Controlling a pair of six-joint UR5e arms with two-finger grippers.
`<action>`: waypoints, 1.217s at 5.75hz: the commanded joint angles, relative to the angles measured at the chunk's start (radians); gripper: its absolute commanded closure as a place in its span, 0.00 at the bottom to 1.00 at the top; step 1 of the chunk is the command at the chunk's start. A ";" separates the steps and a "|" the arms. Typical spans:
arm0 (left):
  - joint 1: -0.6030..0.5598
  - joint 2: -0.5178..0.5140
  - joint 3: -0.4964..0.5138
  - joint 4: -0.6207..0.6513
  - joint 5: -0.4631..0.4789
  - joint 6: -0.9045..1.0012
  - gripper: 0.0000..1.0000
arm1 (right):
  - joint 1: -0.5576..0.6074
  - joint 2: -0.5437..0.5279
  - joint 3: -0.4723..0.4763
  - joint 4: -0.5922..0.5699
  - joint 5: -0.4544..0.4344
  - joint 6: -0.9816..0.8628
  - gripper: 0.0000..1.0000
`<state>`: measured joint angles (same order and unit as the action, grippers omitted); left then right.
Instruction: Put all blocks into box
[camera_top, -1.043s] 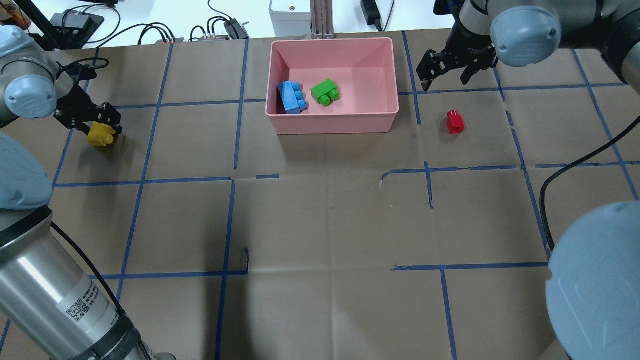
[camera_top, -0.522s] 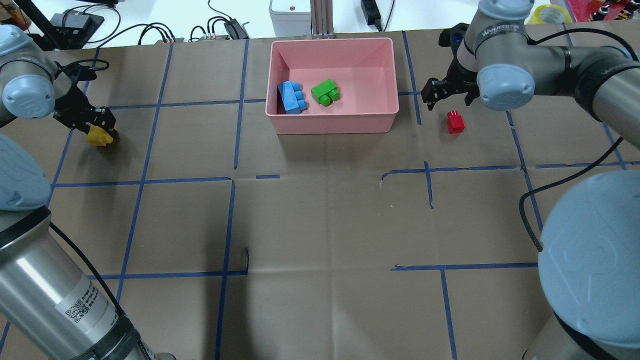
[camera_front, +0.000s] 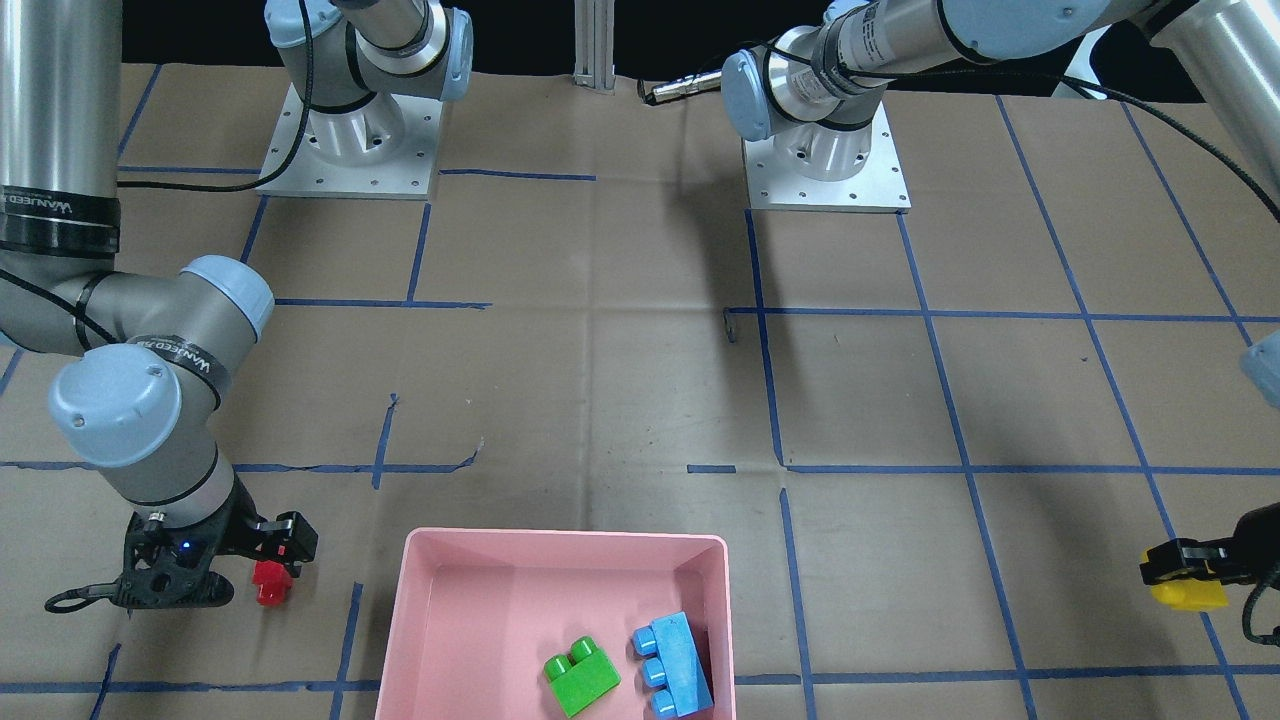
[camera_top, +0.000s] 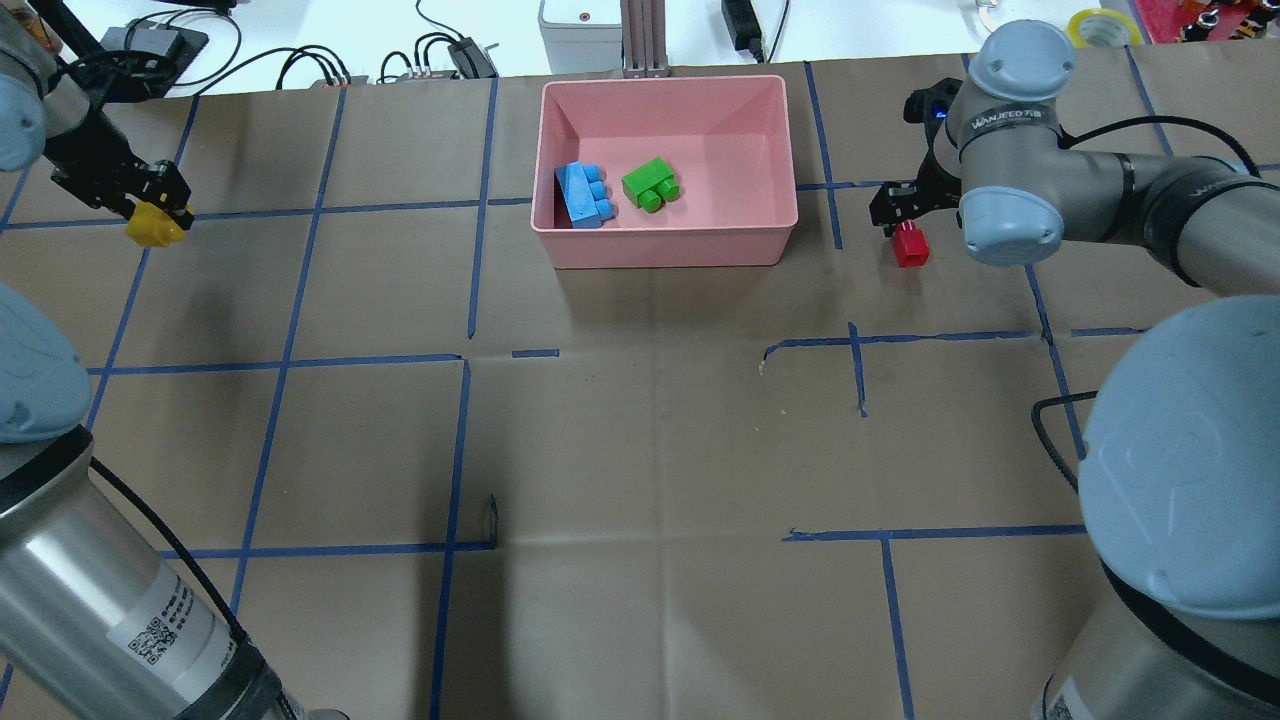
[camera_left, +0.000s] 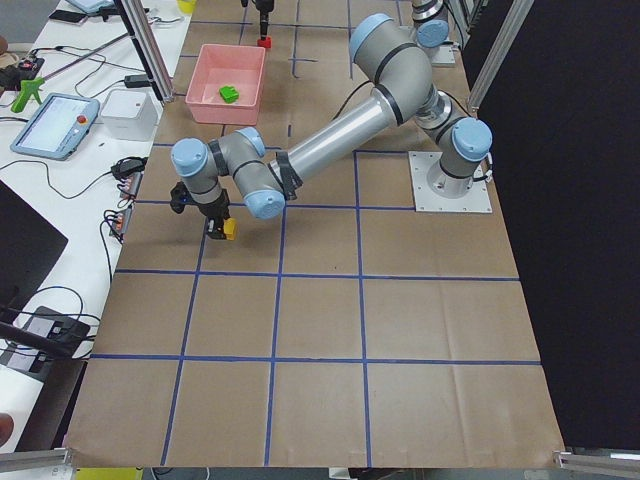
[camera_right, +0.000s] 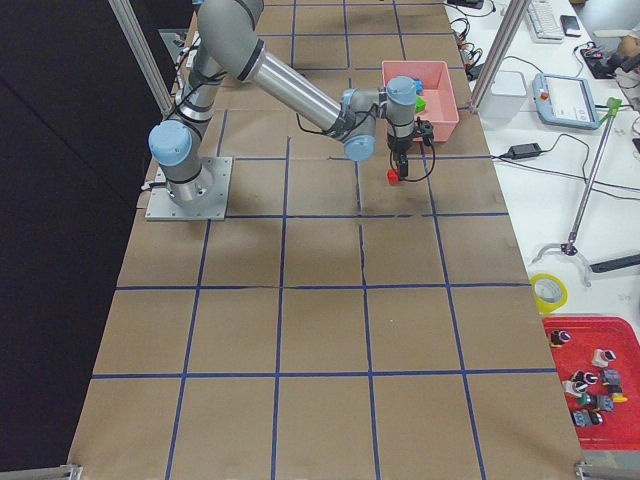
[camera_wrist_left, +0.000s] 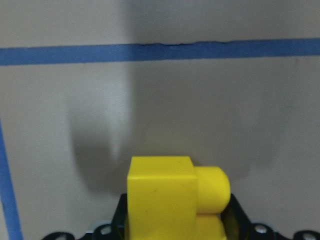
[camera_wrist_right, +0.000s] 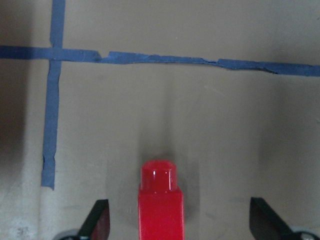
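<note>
Yellow brick is being held in the left gripper, closed on it, well apart from the pink box; the right gripper, spread wide, is straddling the red brick lying near that box.

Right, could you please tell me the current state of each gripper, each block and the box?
left gripper: shut on the yellow block.
yellow block: gripped, apparently lifted off the table.
right gripper: open, fingers either side of the red block.
red block: on the table, not gripped.
blue block: lying inside the box, against its wall.
green block: lying inside the box.
box: on the table, holding two blocks.
</note>
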<state>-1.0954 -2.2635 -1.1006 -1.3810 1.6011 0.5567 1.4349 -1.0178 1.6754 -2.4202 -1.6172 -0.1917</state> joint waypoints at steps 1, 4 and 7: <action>-0.117 0.024 0.189 -0.185 -0.001 -0.111 0.74 | -0.001 0.024 0.029 -0.034 -0.009 0.008 0.03; -0.453 0.013 0.216 -0.175 -0.105 -0.699 0.75 | 0.001 0.018 0.052 -0.027 0.003 0.017 0.11; -0.650 -0.101 0.208 -0.008 -0.159 -0.952 0.76 | 0.001 0.019 0.029 -0.016 0.005 0.025 0.32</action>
<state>-1.7032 -2.3177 -0.8884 -1.4488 1.4441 -0.3467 1.4354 -0.9991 1.7056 -2.4352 -1.6133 -0.1678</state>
